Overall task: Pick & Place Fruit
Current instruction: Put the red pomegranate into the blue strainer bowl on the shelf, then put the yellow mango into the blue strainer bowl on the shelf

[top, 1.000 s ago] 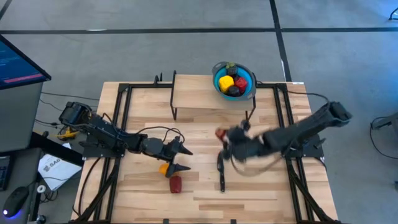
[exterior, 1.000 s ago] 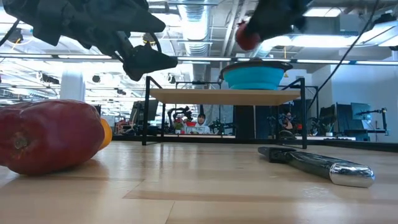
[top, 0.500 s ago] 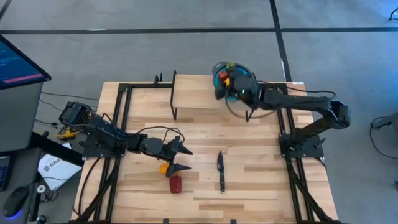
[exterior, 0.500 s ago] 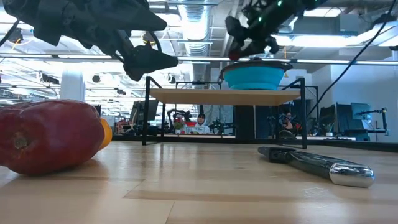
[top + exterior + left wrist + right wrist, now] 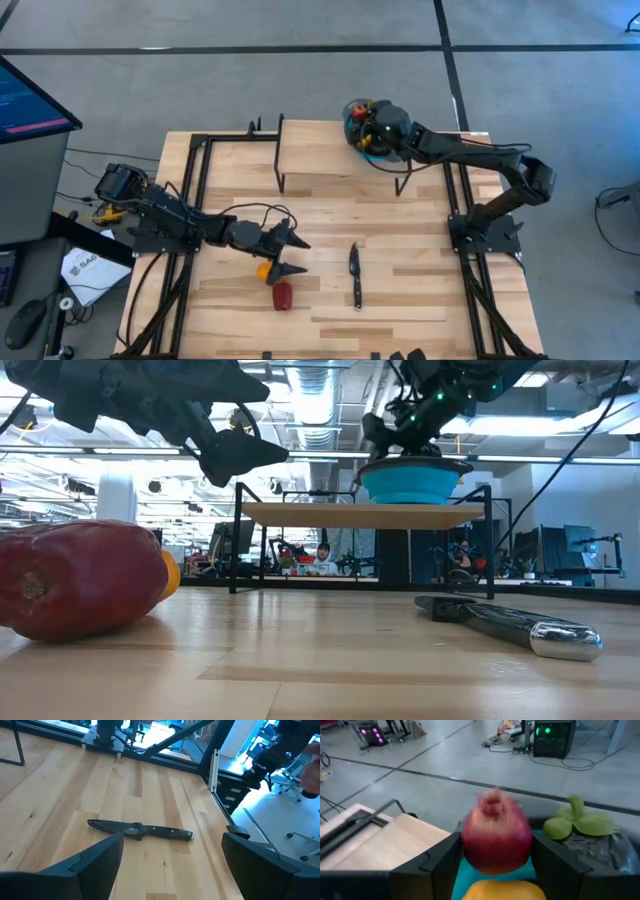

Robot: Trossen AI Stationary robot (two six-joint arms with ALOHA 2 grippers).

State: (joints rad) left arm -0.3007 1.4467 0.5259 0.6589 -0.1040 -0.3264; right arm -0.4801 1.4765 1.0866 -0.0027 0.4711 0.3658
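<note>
My right gripper (image 5: 497, 852) hangs over the blue bowl (image 5: 392, 148), shut on a round red fruit (image 5: 496, 837). The bowl stands on a raised wooden shelf (image 5: 315, 150) at the table's far edge. It holds a yellow fruit (image 5: 505, 890) and a dark one with green leaves (image 5: 580, 822). My left gripper (image 5: 298, 256) hovers open over the table's left middle. An orange fruit (image 5: 263, 270) and a red fruit (image 5: 283, 295) lie just behind its fingers and nearer the front edge. My right gripper pinches the red fruit by its two opposite sides (image 5: 469, 845) between the two fingers. The fingers come nearly level from the table's right side, tipped slightly down. The fruit sits with its tufted end up, clear of the bowl and the yellow fruit below it.
A black-handled knife (image 5: 355, 275) lies flat on the table's middle, in front of my left gripper. Black metal frames (image 5: 200, 170) run along both sides of the table. The shelf's thin black legs (image 5: 238, 540) stand on the table.
My right gripper has swung from the table's middle toward the far edge, rolling its wrist, and has carried the red fruit up over the bowl. The fruit stays between its fingers.
</note>
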